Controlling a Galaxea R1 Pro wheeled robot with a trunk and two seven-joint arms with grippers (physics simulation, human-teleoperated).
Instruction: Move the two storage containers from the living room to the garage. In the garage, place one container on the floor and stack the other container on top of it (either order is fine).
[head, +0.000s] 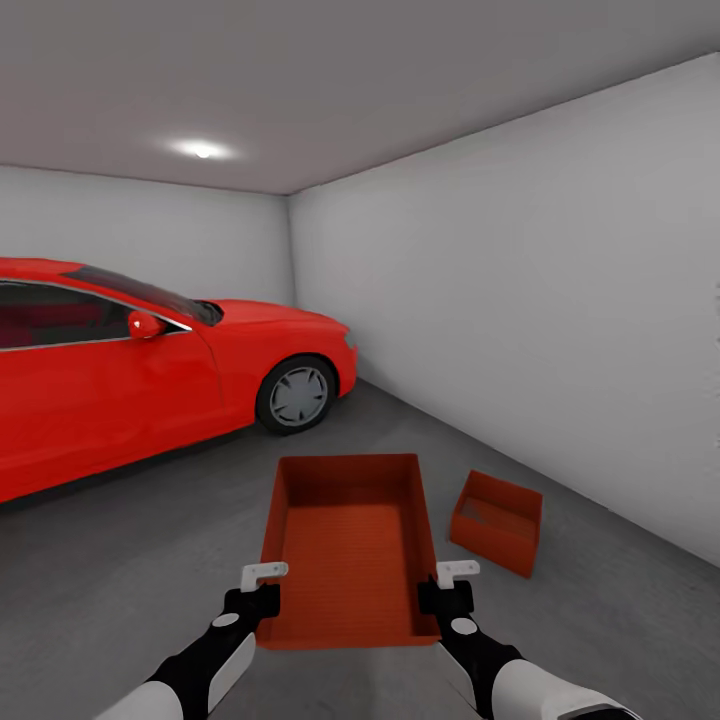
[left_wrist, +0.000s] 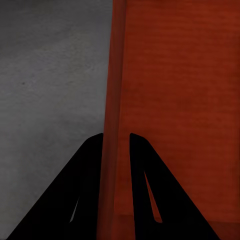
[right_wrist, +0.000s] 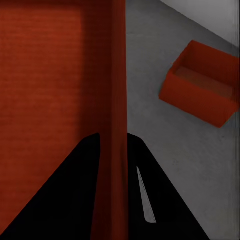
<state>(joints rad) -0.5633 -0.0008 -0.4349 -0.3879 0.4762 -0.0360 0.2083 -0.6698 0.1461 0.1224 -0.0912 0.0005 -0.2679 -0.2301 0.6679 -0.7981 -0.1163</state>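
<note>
Garage: red coupe (head: 150, 380) stands well ahead-left of both tools. Held storage container (head: 350, 545) spans between the tools, above the concrete floor (head: 120, 560). Second container (head: 497, 520) rests on the floor, ahead-right of the right tool (head: 447, 585). Left tool (head: 262, 590) and right tool each pinch a side wall, fingers closed on it.

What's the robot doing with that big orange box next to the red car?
The robot is carrying one storage container with both arms. Its left gripper pinches the container's left wall and its right gripper pinches the right wall. The other storage container already sits on the grey garage floor, ahead and to the right, near the white wall. The red car is parked on the left. The containers are not stacked yet.
</note>
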